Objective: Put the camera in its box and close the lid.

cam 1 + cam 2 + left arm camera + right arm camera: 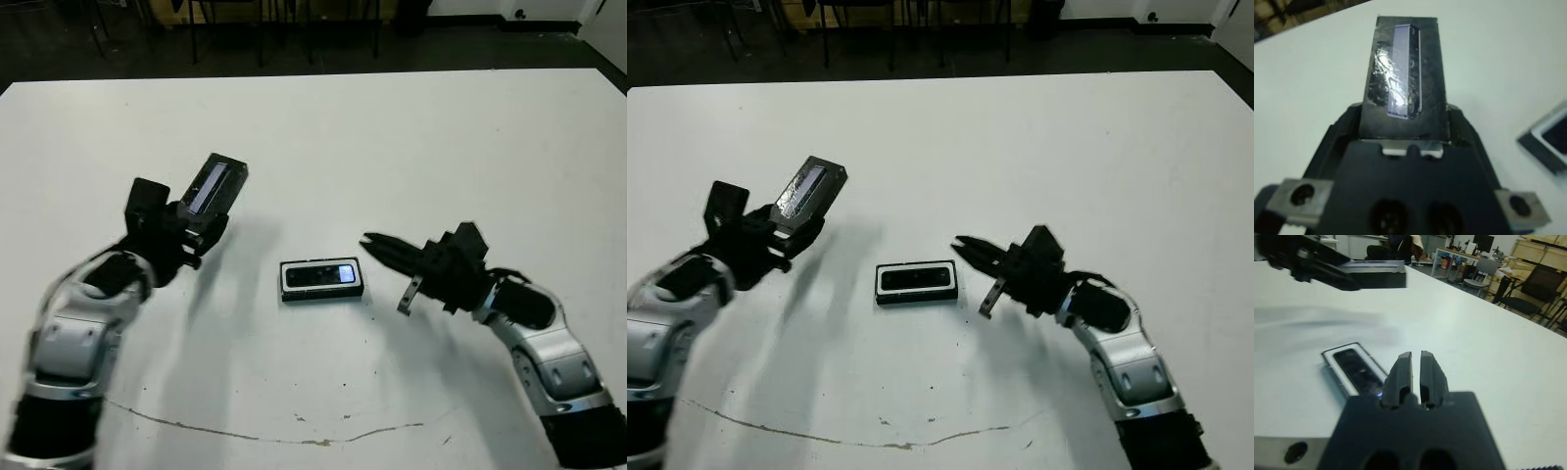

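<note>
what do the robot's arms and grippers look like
Both arms have silver-grey shells over black joints. Each ends in a blocky black gripper body with two tapered black fingers: the left gripper and the right gripper. A small grey metal bracket hangs under the right one. The left wrist view shows silver brackets with bolt holes on the body. No loose cables show.

Lid point(1403, 90) base hidden in left gripper point(1400, 142); box point(1547, 142) cut by frame edge (left wrist view), blurred.
</note>
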Motion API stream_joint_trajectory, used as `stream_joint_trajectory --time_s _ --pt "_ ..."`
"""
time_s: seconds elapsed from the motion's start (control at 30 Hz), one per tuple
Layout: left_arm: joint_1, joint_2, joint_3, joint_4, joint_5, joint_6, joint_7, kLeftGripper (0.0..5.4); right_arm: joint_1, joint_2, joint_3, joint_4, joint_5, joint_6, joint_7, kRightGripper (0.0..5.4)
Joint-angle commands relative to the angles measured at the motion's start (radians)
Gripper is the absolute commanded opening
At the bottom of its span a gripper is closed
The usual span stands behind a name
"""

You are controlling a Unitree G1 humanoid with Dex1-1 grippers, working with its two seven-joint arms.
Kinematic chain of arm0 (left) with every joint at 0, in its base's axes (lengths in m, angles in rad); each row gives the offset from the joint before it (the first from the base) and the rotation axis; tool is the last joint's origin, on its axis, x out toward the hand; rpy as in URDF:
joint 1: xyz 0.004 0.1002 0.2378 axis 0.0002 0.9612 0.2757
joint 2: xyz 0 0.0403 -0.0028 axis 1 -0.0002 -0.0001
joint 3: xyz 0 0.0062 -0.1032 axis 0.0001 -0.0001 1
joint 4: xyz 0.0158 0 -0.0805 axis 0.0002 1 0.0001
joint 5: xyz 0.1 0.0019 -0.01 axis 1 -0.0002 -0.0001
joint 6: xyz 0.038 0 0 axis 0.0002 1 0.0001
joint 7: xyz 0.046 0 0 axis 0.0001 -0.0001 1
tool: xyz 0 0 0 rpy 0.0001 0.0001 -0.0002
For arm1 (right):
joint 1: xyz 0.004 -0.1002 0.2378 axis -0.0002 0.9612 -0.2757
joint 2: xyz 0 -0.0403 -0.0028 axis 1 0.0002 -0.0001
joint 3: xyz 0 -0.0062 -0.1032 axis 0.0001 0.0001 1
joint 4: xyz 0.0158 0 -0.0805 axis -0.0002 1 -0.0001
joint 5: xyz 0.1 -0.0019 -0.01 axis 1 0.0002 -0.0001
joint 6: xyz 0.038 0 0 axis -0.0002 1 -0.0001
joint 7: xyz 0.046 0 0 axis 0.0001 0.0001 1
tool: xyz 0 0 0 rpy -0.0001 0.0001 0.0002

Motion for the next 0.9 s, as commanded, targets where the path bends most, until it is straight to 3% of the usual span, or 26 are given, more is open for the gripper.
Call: stream_joint_trajectory --time_s 0.03,0.17,0.27,0.57,0.77,0.9 --pt "-0.026 0.079 -0.013 0.072 -0.029 -0.046 -0.122 2.72 -0.028 -0.027 -0.029 0.017 -0.020 0.047 -0.032 0.00" --pt "-0.049 0.122 -0.038 0.196 -0.050 -0.182 -0.287 2.72 -0.083 -0.019 -0.066 0.162 -0.015 -0.026 -0.014 0.00" --pt "-0.068 0.135 -0.058 0.263 -0.067 -0.220 -0.373 2.72 -0.119 -0.028 -0.094 0.250 0.001 -0.012 0.003 0.00" --pt "-0.115 0.114 -0.100 0.314 -0.120 -0.150 -0.451 2.72 -0.162 -0.038 -0.123 0.363 -0.004 -0.015 0.022 0.00" --pt "-0.159 0.075 -0.095 0.405 -0.208 -0.082 -0.508 2.72 -0.176 -0.039 -0.117 0.420 -0.026 -0.048 0.025 0.00" --pt "-0.172 0.056 -0.114 0.454 -0.205 -0.106 -0.525 2.72 -0.171 -0.031 -0.115 0.429 -0.042 -0.088 0.026 0.00"
